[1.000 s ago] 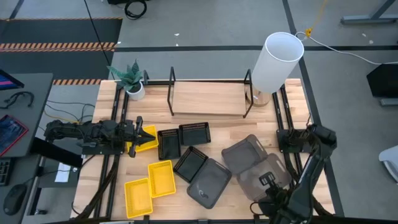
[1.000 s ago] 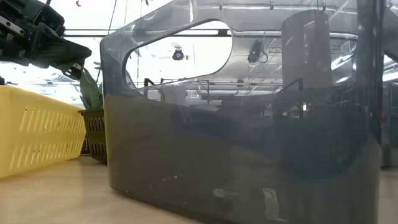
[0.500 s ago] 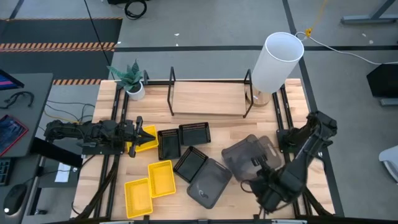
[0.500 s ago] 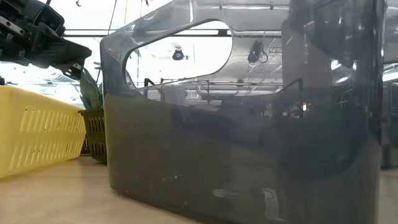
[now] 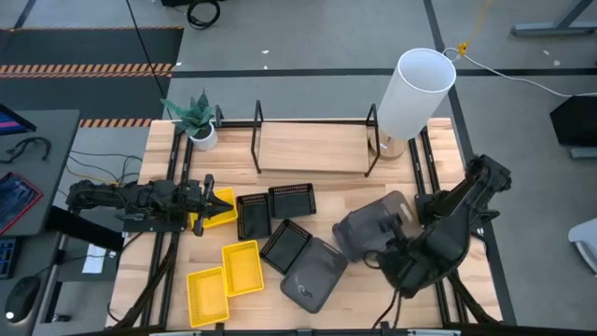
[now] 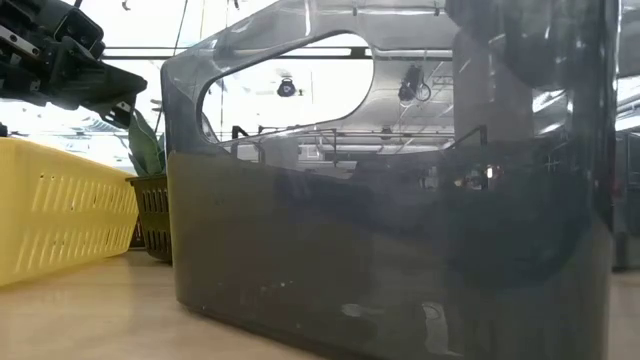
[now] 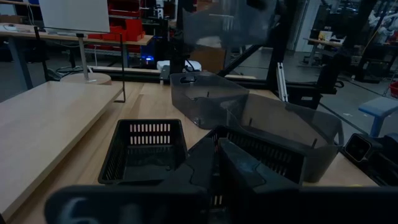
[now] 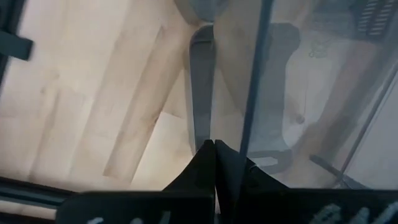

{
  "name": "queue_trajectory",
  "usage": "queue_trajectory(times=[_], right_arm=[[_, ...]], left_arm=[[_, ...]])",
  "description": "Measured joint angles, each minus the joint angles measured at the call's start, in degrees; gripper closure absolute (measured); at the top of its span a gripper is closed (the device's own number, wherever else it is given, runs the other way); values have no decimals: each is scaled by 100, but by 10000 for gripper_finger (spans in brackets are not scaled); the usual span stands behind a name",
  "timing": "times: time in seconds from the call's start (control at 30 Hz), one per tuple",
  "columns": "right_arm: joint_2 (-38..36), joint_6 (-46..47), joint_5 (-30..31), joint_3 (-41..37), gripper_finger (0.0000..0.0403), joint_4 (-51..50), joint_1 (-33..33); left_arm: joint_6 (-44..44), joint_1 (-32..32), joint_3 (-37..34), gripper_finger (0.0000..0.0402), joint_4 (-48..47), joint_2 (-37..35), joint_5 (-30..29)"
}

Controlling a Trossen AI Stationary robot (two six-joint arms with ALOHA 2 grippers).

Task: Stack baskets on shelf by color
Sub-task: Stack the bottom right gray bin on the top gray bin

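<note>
My right gripper (image 5: 392,243) is shut on one dark grey basket (image 5: 387,213), lifted above the table's right half and high in the left wrist view (image 7: 227,22). Two more grey baskets (image 5: 312,275) (image 5: 354,233) rest on their bottoms on the table. One of them fills the low view (image 6: 380,200). Three yellow baskets (image 5: 241,266) (image 5: 205,294) (image 5: 221,213) and three black baskets (image 5: 291,199) lie left of centre. The shelf (image 5: 312,149) stands at the far side. My left gripper (image 5: 216,201) waits shut above the third yellow basket. My right gripper pinches a side wall (image 8: 244,140) of the translucent grey basket between its two fingers, coming from above and slanting from the near right. The basket is lifted clear of the table and hangs tilted over another grey basket.
A white lamp (image 5: 415,93) stands at the shelf's right end, and a potted plant (image 5: 196,119) at its left end. Black rails run along both table sides. Bare wood shows at the near right corner (image 5: 466,280).
My right gripper has risen and moved from the near right edge toward the far side and the table's middle. It has carried its grey basket with it. That basket has left the table and now hangs over the other grey basket.
</note>
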Motion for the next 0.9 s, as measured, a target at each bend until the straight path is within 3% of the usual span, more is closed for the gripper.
queue_trajectory(times=[0.5,0.9], right_arm=[[-1703,502,139,-33,399,41,0],[-1463,420,-70,-1257,399,641,-5]], left_arm=[[2,1,0,373,0,0,0],[0,-1,1,363,1,0,0]])
